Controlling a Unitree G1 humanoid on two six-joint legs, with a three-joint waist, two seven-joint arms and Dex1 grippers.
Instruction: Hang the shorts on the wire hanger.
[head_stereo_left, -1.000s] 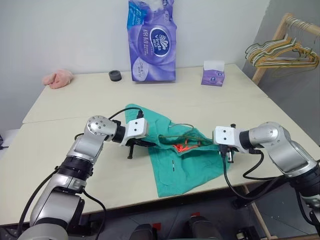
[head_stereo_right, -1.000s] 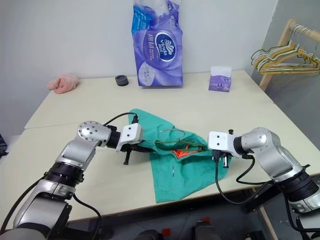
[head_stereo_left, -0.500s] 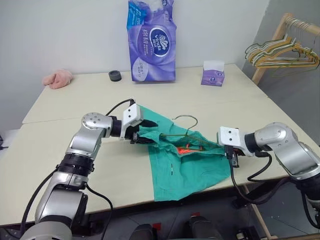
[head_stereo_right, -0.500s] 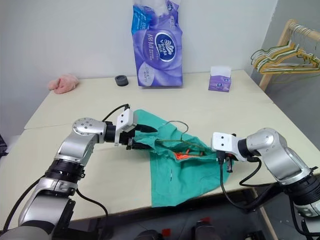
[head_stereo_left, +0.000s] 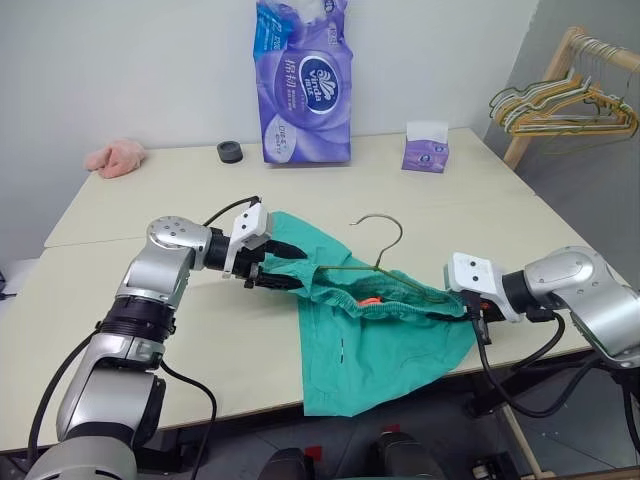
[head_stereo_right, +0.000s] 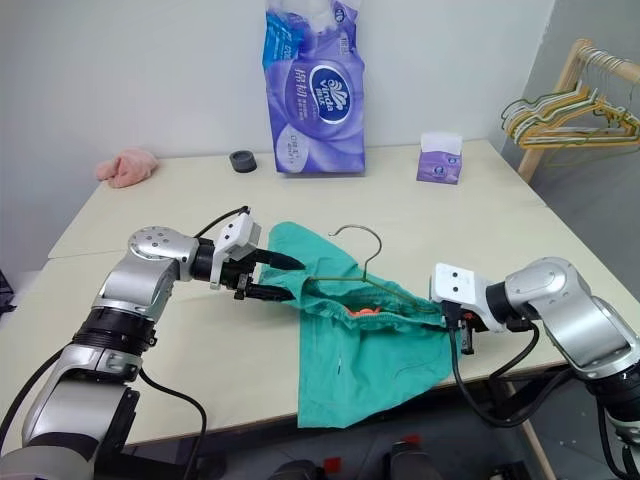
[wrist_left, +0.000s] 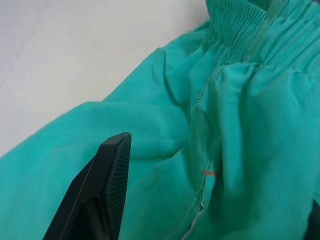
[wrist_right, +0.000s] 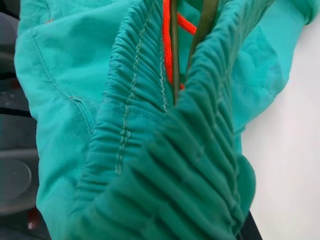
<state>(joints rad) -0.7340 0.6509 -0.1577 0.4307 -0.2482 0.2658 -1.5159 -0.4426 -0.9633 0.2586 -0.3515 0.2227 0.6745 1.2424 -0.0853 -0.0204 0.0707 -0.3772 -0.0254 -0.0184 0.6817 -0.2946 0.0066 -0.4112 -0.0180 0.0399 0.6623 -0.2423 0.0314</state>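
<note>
The shorts (head_stereo_left: 375, 335) lie between my two grippers on the near half of the table (head_stereo_left: 150, 220), waistband up, legs draping past the table's front edge at 6 o'clock. The wire hanger (head_stereo_left: 378, 255) sits inside the waistband, its hook standing up at 12 o'clock of the shorts. My left gripper (head_stereo_left: 285, 268) reaches in from 9 o'clock, fingers (wrist_left: 107, 185) spread wide around the waistband's left end. My right gripper (head_stereo_left: 468, 303), at 3 o'clock, keeps its fingers clamped on the waistband's right end. Both forearms angle inward and slightly down. A second ago both my grippers already held the waistband up, the hook lay flat and my left fingers were closed.
</note>
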